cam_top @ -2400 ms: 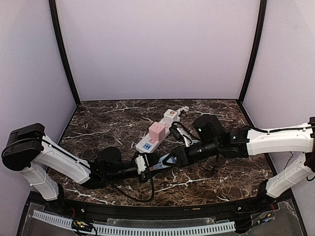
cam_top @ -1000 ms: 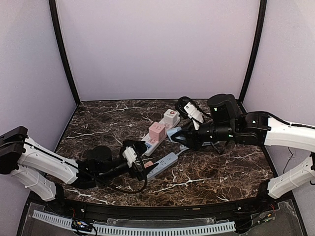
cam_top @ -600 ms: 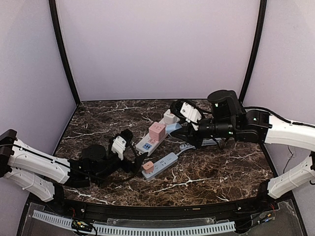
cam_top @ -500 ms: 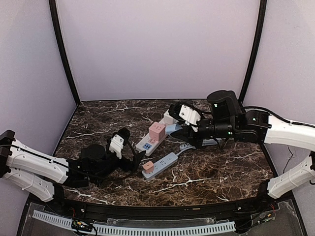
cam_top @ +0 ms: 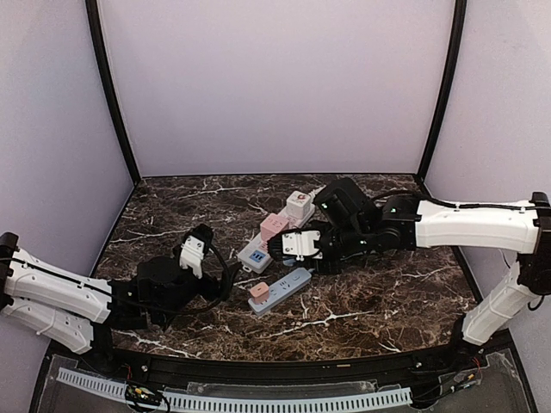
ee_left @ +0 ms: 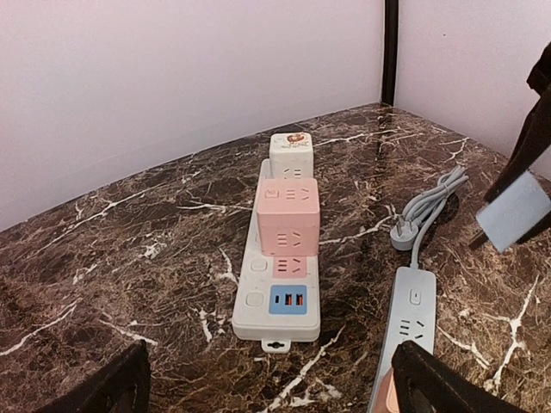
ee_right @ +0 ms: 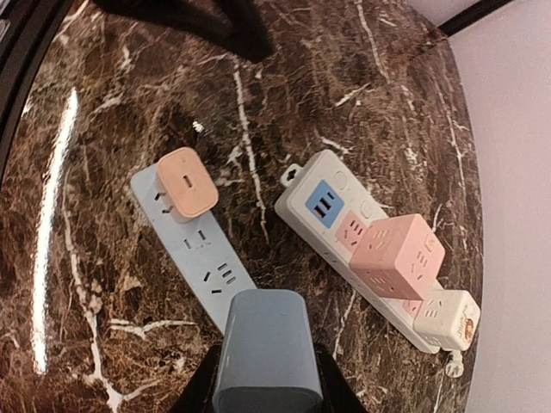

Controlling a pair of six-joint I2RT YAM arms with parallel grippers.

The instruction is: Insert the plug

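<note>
Over the far side of the blue strip (ee_right: pixel 207 258) hangs the grey-blue plug (ee_right: pixel 267 348), clamped in our right hand (cam_top: pixel 301 244); prongs hidden. A second ago we held this plug well behind the blue strip; the right arm (cam_top: pixel 465 225) has since swung it forward, so we judge only alignment and the push remain. Pink adapter (ee_right: pixel 187 181) sits seated at the blue strip's left end. Right arm reaches in from the right of the blue strip. Left hand (ee_left: pixel 271 379) has backed off left of the blue strip, jaws wide, empty, well above the surface (cam_top: pixel 362 301).
</note>
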